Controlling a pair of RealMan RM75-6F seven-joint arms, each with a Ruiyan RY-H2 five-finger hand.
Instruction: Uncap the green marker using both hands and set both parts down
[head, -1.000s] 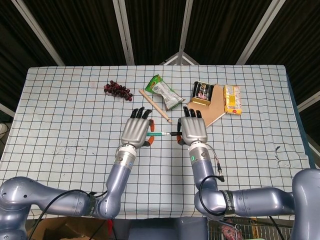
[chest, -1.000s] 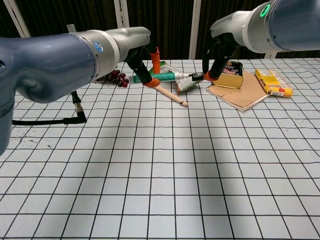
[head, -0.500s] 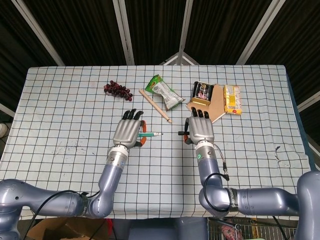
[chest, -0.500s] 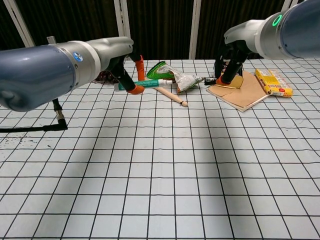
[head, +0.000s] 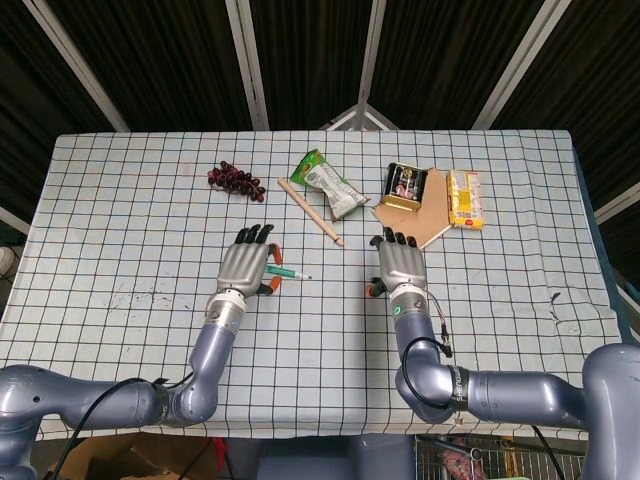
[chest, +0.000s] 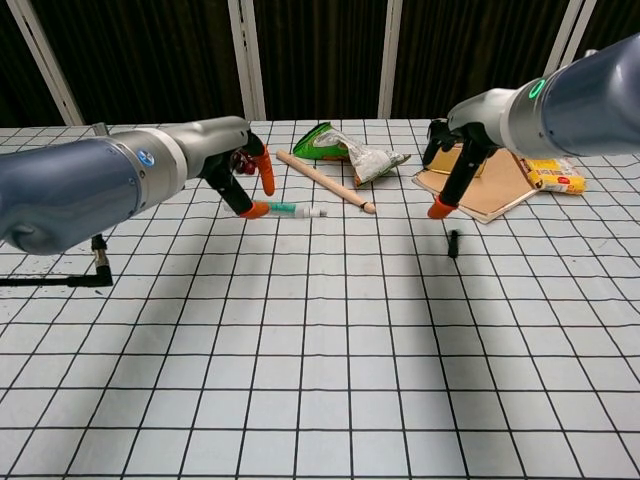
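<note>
The green marker body (chest: 295, 210) is still above the checked table with its white tip pointing right; in the head view the marker body (head: 286, 273) sticks out beside my left hand. My left hand (chest: 238, 178) has it between thumb and fingers, thumb tip close to the marker's end. The dark cap (chest: 453, 243) lies alone on the table, below my right hand (chest: 455, 160), which holds nothing and has its fingers spread. In the head view my left hand (head: 245, 265) and right hand (head: 400, 265) sit apart, and the cap is hidden.
At the back lie grapes (head: 233, 179), a green snack bag (head: 328, 185), a wooden stick (head: 310, 212), a dark tin (head: 405, 184) on a wooden board (head: 432, 222), and a yellow packet (head: 464, 198). A black cable (chest: 95, 270) runs along the left.
Both hands have lowered and moved apart. The left hand is opening to let the marker body go, still above the table, and the right hand has released the cap, which now lies on the table.
</note>
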